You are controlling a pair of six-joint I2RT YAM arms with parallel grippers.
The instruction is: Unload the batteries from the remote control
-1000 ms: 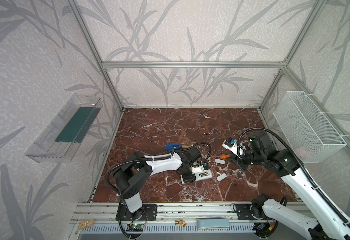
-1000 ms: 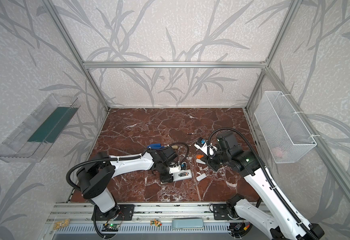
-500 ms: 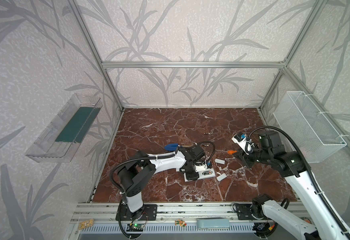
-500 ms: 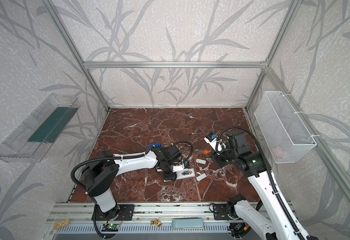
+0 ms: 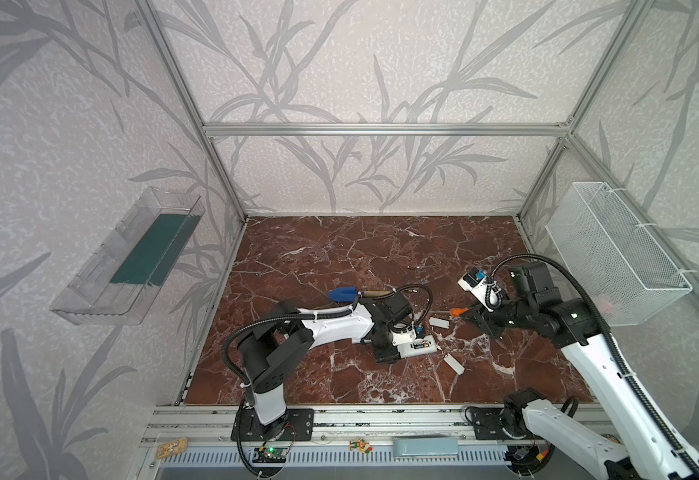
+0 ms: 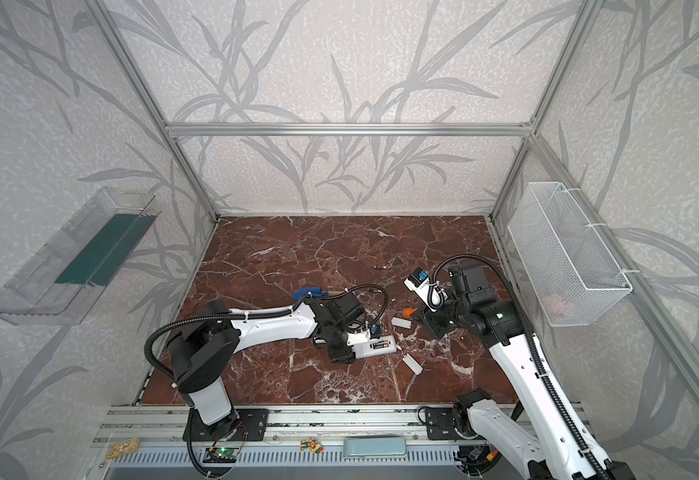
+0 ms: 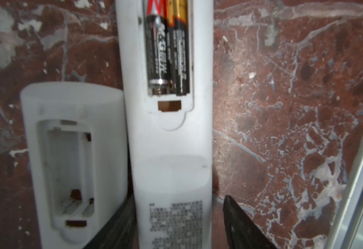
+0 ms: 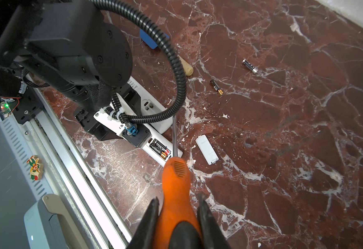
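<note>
**Between the left pincer's fingers: a remote with two batteries in place**

Between the fingers (image 7: 236,224) of the left pincer (image 7: 177,199) lies a white remote control (image 7: 172,172), back up, its cover off. That pincer stands open: one finger lies against the remote's side and the other stands a little clear of it. Just ahead of the fingertips, in the open compartment, two batteries (image 7: 168,49) sit side by side. Outside the fingers, hard beside this remote, lies a second remote (image 7: 72,151) with an empty compartment.

The right pincer (image 8: 177,212) is clamped on the orange handle of a screwdriver (image 8: 176,179). Its shaft points away from the pincer toward the left pincer. In the right wrist view the shaft crosses the end of the loaded remote, but I cannot tell whether it touches.

Ahead of the right pincer, just to one side of the shaft, a white cover (image 8: 206,148) lies on the marble floor (image 8: 305,151). Farther ahead lies a loose battery (image 8: 216,87) with a gold end. Past that, well apart from it, is a second loose battery (image 8: 249,66) with a silvery end. A second cover (image 5: 453,365) lies near the loaded remote's end, the one away from the left pincer. Behind the left pincer's wrist lies a blue-headed tool (image 5: 341,294).
</note>
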